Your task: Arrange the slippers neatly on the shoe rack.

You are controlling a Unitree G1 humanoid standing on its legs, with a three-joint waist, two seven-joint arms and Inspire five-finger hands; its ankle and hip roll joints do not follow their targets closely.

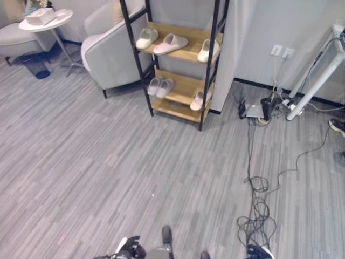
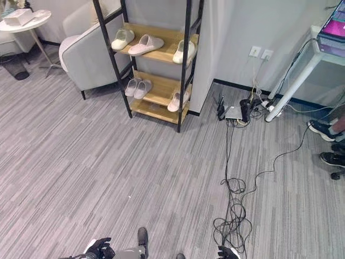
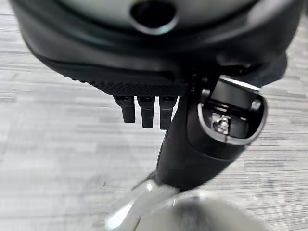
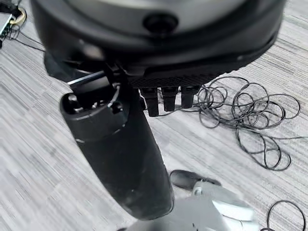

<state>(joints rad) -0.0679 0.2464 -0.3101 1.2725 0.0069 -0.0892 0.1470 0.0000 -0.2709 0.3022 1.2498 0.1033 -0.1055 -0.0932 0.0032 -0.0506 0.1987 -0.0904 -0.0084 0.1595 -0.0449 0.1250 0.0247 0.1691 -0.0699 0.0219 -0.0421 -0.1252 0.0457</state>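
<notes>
Nearest, at the bottom edge of the head views: left hand (image 1: 129, 248) low over the grey plank floor (image 1: 108, 178), dark fingers bunched. In its wrist view the fingers (image 3: 144, 111) hang straight and short past the palm, thumb (image 3: 192, 154) standing out beside them, nothing between them; reads as relaxed, holding nothing. Right hand (image 2: 227, 252) just shows at the bottom edge, right of centre. In its wrist view the fingers (image 4: 169, 98) hang straight, thumb (image 4: 120, 154) jutting forward, empty; loose and unclenched.

Tangle of black cables (image 2: 232, 216) on the floor just beside the right hand, running back to a power strip (image 2: 234, 112) by the wall.

Far side, against the wall: shoe rack (image 1: 211, 59), black frame, wooden shelves. Upper shelf: three pale slippers; one (image 1: 146, 38) at left, one (image 1: 171, 43) next to it lying at a slant, one (image 1: 205, 50) at the right end, well apart from the other two. Lower shelf: a pair (image 1: 160, 86) side by side at left, touching or nearly so, and a single slipper (image 1: 198, 100) at the right end, near the front post. All slippers on the rack; neither hand near it.

Left of the rack: grey armchair (image 1: 110, 51), just beside the frame. Farther left, small round white table (image 1: 48, 21) with a box (image 1: 39, 16) on it. Right side: white table leg (image 1: 318, 81) slanting. A person's dark shoes (image 2: 326, 143) at the right edge
</notes>
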